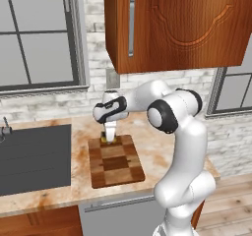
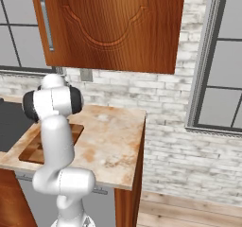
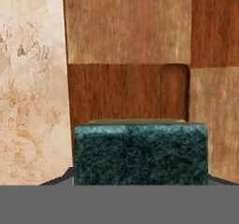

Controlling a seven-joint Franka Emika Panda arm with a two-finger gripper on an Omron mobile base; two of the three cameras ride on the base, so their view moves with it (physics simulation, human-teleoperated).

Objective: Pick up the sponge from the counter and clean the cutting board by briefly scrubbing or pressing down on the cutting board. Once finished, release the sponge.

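A small yellow sponge block with dark green scouring top (image 3: 140,153), a checkered light-and-dark brown wooden cutting board (image 1: 116,162), a beige-and-orange mottled stone counter (image 1: 162,151)

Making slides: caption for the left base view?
Gripper shut on the sponge, at the far edge of the cutting board on the counter.

The counter (image 1: 152,149) is a beige-and-orange mottled stone worktop with a pale front edge, running along a white brick wall. A dark grey sink basin (image 1: 32,159) is set into its left part. The cutting board (image 1: 116,162), checkered in light and dark brown, lies flat on the counter just right of the sink, near the front edge.
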